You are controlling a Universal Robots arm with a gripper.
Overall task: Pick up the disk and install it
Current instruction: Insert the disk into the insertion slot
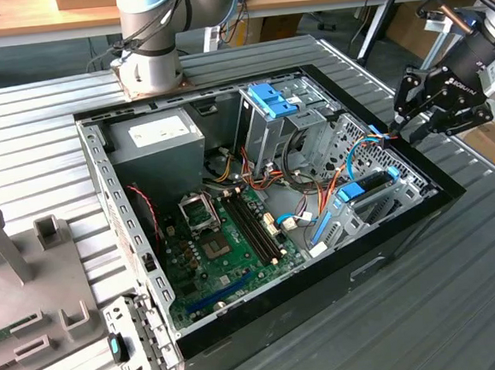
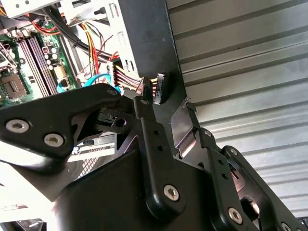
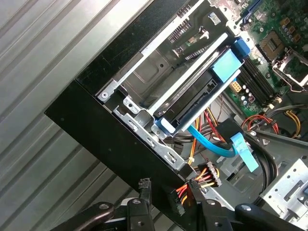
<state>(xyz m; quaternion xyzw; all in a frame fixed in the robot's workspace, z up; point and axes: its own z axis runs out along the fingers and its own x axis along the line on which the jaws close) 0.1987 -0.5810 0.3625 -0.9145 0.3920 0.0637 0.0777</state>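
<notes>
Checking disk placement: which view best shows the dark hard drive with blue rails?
The first wrist view: the flat dark hard drive with bright blue plastic rails sits in the metal bay, seen close along its length. The exterior view shows it far smaller.

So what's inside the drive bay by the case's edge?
The disk, with blue rails along its sides, lies in the bay. Whatever is beneath the disk is covered.
</notes>
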